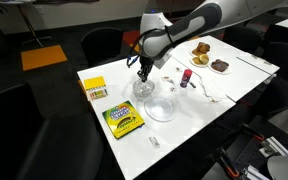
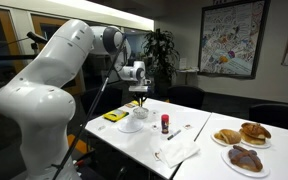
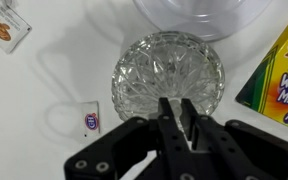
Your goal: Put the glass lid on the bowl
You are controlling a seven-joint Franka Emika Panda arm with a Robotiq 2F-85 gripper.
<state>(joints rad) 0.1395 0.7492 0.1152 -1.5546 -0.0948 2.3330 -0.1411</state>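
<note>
The small faceted glass bowl [image 3: 169, 62] stands on the white tabletop, directly under my gripper [image 3: 177, 100]. The fingers are closed to a narrow slit over the bowl's middle. A thin pale glassy strip in that slit looks like the knob of the glass lid [image 3: 188, 132], which lies flat over the bowl. In both exterior views the gripper [image 1: 143, 73] [image 2: 142, 101] hangs just above the bowl [image 1: 142, 89].
A wider flat whitish round dish [image 1: 161, 106] [image 3: 199, 12] lies beside the bowl. Around them are a yellow-green crayon box [image 1: 123, 121] [image 3: 284, 80], a small yellow box [image 1: 94, 88], a small packet [image 3: 91, 121], a red bottle [image 1: 187, 78] and pastry plates [image 1: 210, 57].
</note>
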